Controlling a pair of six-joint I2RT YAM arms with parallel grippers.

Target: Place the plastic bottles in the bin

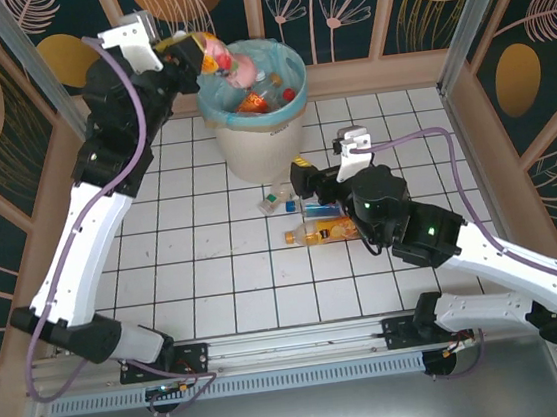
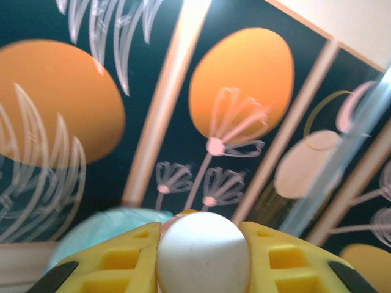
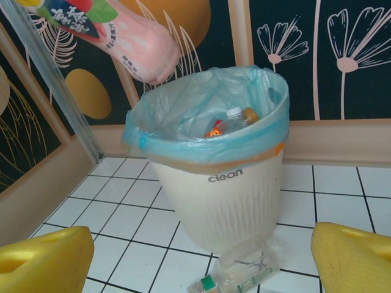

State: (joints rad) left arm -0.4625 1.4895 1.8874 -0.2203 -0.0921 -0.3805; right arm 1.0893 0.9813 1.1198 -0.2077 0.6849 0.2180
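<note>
Hanging over the round off-white plastic bin [image 1: 251,146], blue-bagged and holding several bottles [image 1: 258,97], the left hand [image 1: 199,58] is clamping a pink plastic bottle [image 1: 225,62], while a few more bottles [image 1: 323,231] are lying on the counter [image 1: 214,261] just beside the wide-spread right hand [image 1: 302,178].

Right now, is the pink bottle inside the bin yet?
Out: the pink bottle hangs in the left gripper, higher than the bin rim.

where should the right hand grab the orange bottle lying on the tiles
Grip the orange bottle across the middle of its body, probably straight down from above. It lies flat on its side, long axis left to right in the top view, so the right hand should close across its narrow width. A blue-labelled bottle lies close on its far side.
</note>
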